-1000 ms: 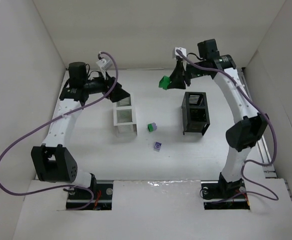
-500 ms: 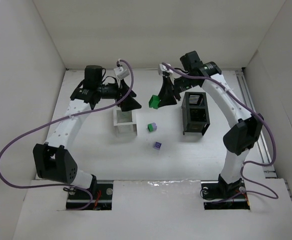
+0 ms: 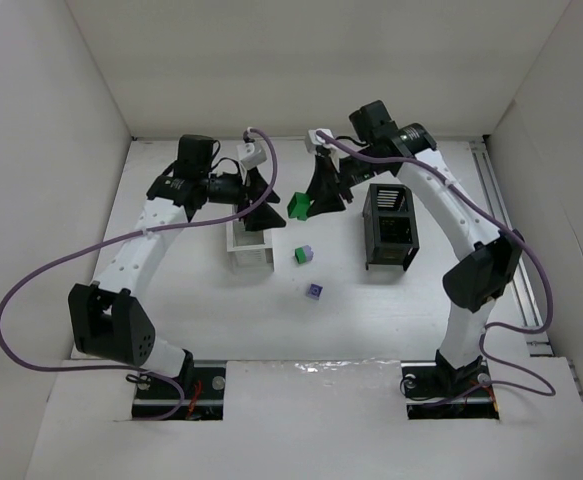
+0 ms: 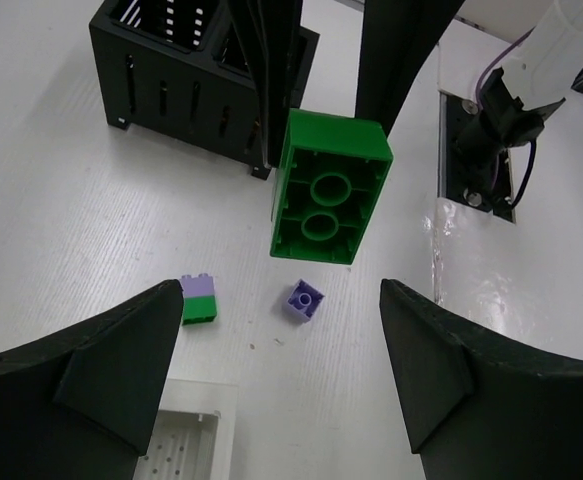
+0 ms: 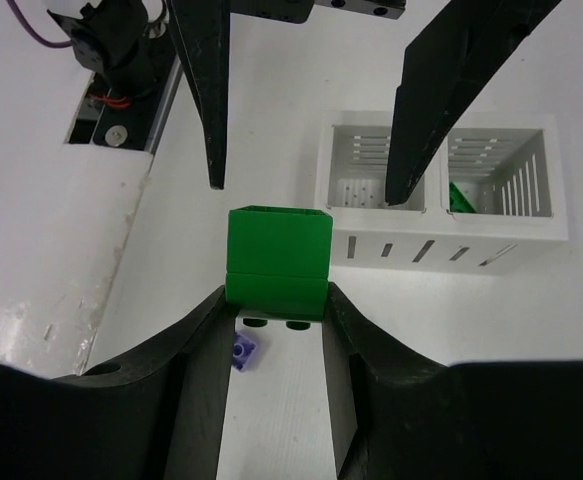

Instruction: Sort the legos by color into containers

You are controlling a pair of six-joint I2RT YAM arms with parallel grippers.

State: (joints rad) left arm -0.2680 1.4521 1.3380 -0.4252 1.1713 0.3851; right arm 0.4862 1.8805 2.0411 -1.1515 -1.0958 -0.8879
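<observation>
My right gripper is shut on a green lego and holds it in the air between the white container and the black container. In the right wrist view the green lego sits between my fingers, with the white container beyond it; a green piece lies in one compartment. My left gripper is open and empty above the white container, facing the green lego. A green-and-lavender lego and a purple lego lie on the table.
In the left wrist view the black container stands behind the held lego, and the purple lego and the green-and-lavender lego lie below it. The white enclosure walls ring the table. Purple cables hang from both arms.
My right gripper has carried the green lego left and nearer, toward the white container. My left gripper has swung right over the white container, toward the right gripper.
</observation>
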